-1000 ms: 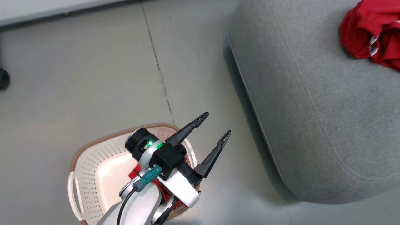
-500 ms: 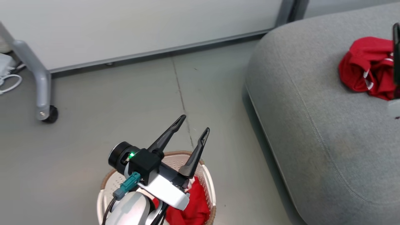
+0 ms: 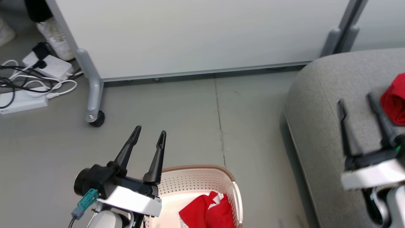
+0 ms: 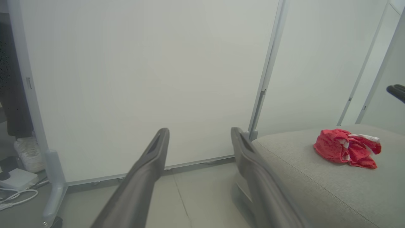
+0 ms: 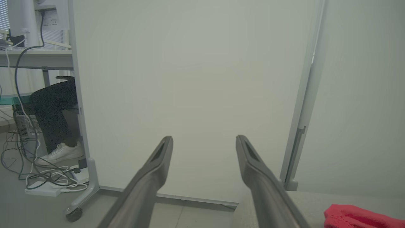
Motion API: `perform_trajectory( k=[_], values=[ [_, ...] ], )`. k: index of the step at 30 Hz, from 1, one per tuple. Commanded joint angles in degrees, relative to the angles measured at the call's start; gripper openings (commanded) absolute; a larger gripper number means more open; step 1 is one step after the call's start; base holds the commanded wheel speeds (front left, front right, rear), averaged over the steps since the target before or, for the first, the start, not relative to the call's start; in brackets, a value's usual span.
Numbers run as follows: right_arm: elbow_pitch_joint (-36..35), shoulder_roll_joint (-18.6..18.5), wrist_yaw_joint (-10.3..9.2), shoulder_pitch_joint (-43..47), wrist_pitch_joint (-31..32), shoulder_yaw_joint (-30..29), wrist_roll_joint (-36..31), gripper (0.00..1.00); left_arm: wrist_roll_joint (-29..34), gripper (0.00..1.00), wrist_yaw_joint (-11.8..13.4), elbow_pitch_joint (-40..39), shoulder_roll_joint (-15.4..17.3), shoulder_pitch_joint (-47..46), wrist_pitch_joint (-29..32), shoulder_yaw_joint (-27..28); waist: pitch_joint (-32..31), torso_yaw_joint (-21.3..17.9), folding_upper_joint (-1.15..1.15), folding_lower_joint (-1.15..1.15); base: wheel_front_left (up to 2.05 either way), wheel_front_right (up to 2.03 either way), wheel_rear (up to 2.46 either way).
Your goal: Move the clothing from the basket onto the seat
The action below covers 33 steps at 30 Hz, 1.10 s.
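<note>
Left gripper [image 3: 149, 130], fingers apart and empty, sits at the left edge of the basket [image 3: 196, 167], no longer across its middle; the head camera has tilted up, so part of that shift is only the view. Right gripper [image 3: 355, 100], also spread and empty, has come into view over the seat [image 3: 316, 110], just beside a red garment [image 3: 395, 101] lying there. Basket contents: a second garment [image 3: 207, 210]. Judgement: one transfer done, at least one left.

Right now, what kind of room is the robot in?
Probably an office or lab, not a home, despite the grey sofa: a rolling white partition, power strips on the floor, and a desk behind it.
</note>
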Motion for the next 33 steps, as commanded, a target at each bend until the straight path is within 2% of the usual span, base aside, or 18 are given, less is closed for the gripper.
perform_trajectory(
  k=[1,6,7,12,33],
  values=[
    [-0.1,0.0,0.03,1.6,0.0,0.2,-0.9,1.00,0.0,1.00,0.4,0.1,0.0,0.8,0.0,0.5,-1.1,1.3,0.00,0.00,0.00,0.00,0.00],
    [0.2,4.6,0.02,7.1,0.0,-1.1,-2.3,1.00,2.2,1.00,1.6,1.1,0.1,3.0,0.0,2.0,-2.1,2.7,0.00,0.00,0.00,0.00,0.00],
    [-0.2,7.1,0.02,10.5,0.0,-1.9,-5.0,1.00,2.4,1.00,2.6,2.3,0.1,4.5,0.0,2.4,-2.7,3.4,0.00,0.00,0.00,0.00,0.00],
    [-0.4,9.2,0.02,13.1,0.0,-2.1,-6.4,1.00,2.2,1.00,3.6,3.1,0.1,5.9,0.0,2.5,-2.9,3.9,0.00,0.00,0.00,0.00,0.00],
    [0.6,10.7,0.02,12.9,0.0,-1.8,-7.5,1.00,1.1,1.00,3.8,3.7,0.1,5.2,0.0,1.9,-3.0,4.1,0.00,0.00,0.00,0.00,0.00]
  ],
)
